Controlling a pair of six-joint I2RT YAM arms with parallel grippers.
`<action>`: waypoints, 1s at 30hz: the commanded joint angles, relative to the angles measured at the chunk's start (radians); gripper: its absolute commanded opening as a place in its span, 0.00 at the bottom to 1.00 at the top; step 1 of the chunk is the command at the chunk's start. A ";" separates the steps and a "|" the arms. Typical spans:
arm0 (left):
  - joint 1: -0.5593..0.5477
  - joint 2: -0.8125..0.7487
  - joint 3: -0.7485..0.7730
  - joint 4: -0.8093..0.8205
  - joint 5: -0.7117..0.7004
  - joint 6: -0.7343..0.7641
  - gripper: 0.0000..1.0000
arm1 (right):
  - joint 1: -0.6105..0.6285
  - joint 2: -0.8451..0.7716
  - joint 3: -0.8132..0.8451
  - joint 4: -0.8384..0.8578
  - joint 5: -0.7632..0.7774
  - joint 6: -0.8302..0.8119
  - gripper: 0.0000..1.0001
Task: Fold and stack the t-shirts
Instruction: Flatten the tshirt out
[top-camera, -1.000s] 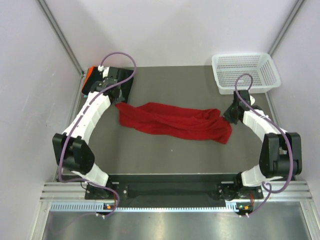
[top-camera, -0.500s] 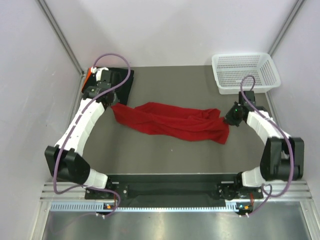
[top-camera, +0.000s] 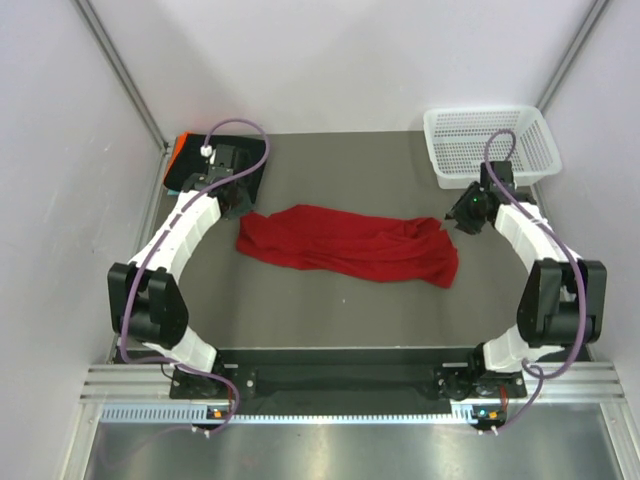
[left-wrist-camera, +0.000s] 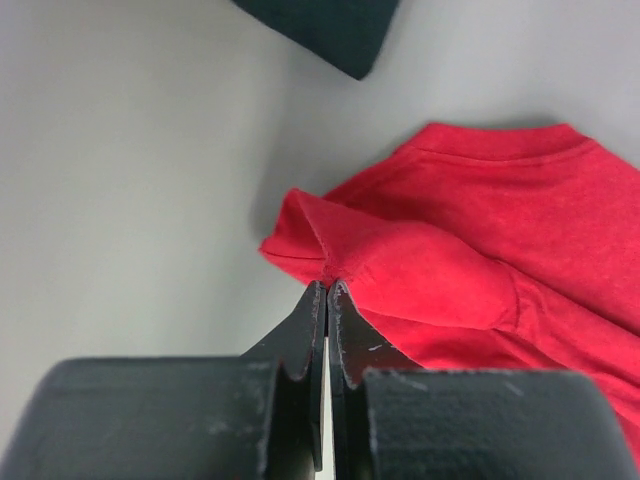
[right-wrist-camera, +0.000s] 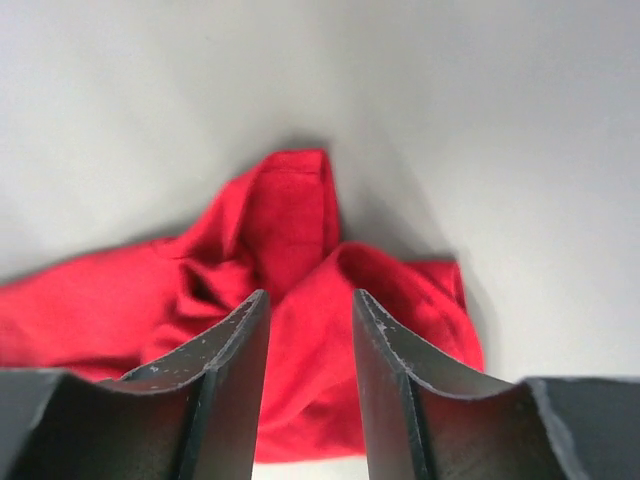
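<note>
**Left claw pinches the red shirt, right claw stands spread**

The red t-shirt (top-camera: 350, 245) lies rumpled in a long band across the middle of the worktop (top-camera: 350, 170). At its left end the left claw (left-wrist-camera: 327, 290) is pressed together, pinching a raised fold of the shirt's edge at its tips. At the right end the right claw (right-wrist-camera: 310, 297) is spread, its fingers (right-wrist-camera: 235, 350) apart over the bunched red cloth with nothing gripped between them. A black t-shirt (left-wrist-camera: 325, 25) lies at the far left corner, just beyond the left claw and apart from the red one, with an orange edge (top-camera: 178, 150) showing beside it. A white mesh basket (top-camera: 540, 140) sits at the far right corner.
</note>
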 joint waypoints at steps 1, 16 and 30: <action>0.003 0.000 -0.005 0.077 0.053 -0.014 0.00 | -0.009 -0.134 -0.031 -0.055 0.039 0.097 0.39; 0.005 -0.046 -0.017 0.079 0.041 0.011 0.00 | 0.005 -0.287 -0.440 0.275 -0.081 0.337 0.34; 0.005 -0.046 -0.023 0.087 0.044 0.020 0.00 | 0.005 -0.272 -0.527 0.312 -0.058 0.371 0.35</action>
